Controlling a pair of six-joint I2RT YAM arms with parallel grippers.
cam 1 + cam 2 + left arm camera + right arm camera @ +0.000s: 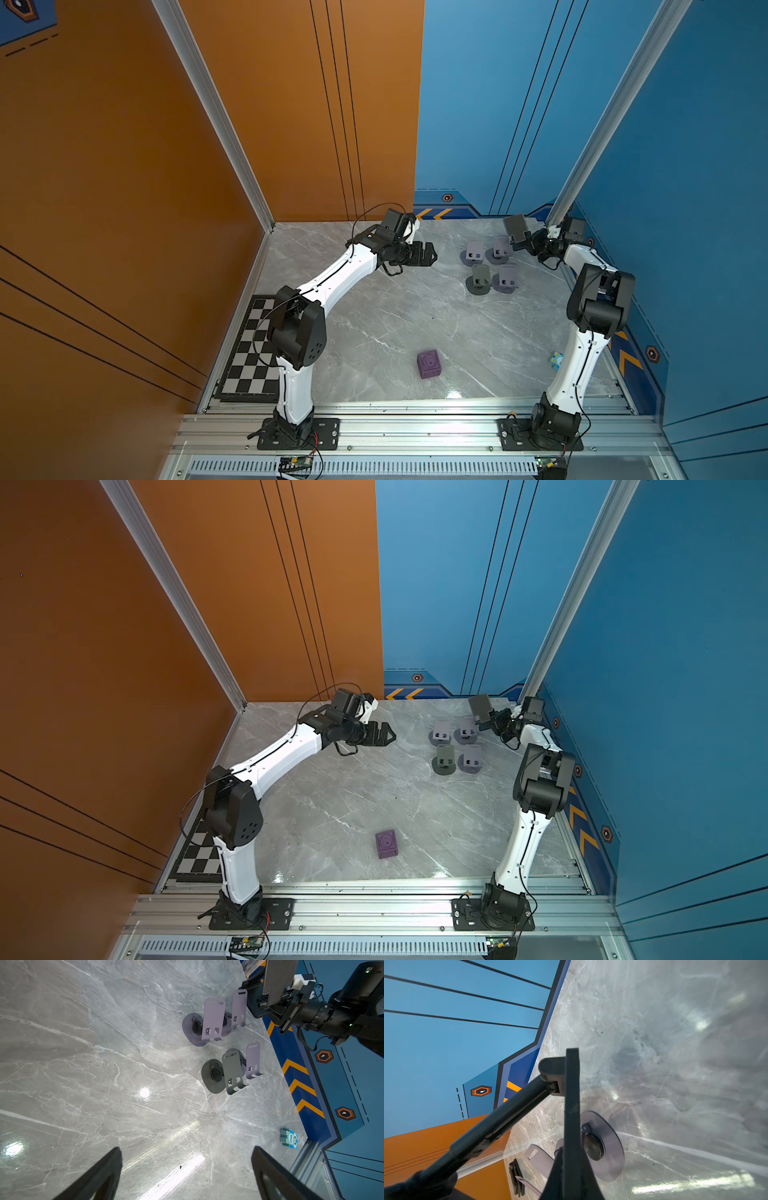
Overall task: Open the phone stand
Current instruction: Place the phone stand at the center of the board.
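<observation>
Dark phone stand (516, 227) pinched in right tool (524, 242) near four upright stands (481, 275); left tool (433, 254) wide open.

Lab cell — aluminium frame (217, 108), panels (478, 104)

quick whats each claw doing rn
left claw: open, holding nothing
right claw: closed on the dark grey flat-plate phone stand

White arm shells (332, 274), black joints (299, 332), black grippers (434, 254), looped black cables (392, 274)
</observation>
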